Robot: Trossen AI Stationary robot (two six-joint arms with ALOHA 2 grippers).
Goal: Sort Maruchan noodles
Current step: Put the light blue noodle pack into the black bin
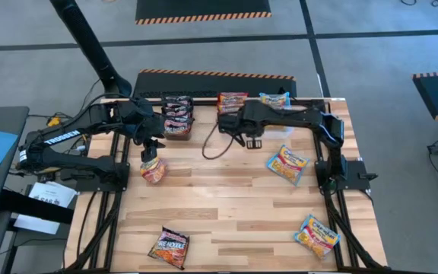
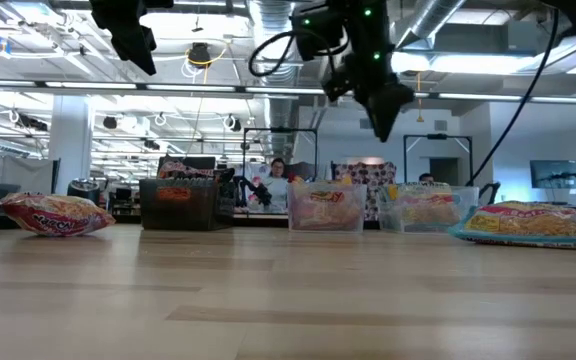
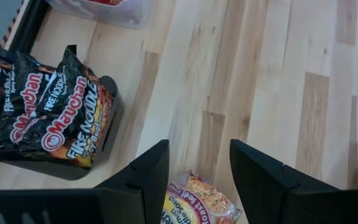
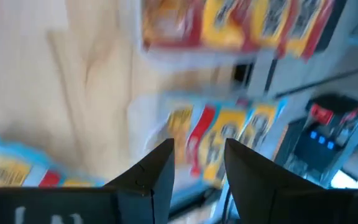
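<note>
Left claw (image 1: 152, 146) released above red-orange packet (image 1: 153, 170); right claw (image 1: 252, 141) released, empty, mid-table.

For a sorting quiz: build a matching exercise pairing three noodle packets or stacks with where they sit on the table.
Things:
1. black Fire Noodle stack
2. red-yellow packet
3. blue-yellow packet

Places:
A. lying under the open left gripper
B. standing in the black bin at the far edge
C. flat on the right side of the table

Pairs: 1-B, 2-A, 3-C
</note>
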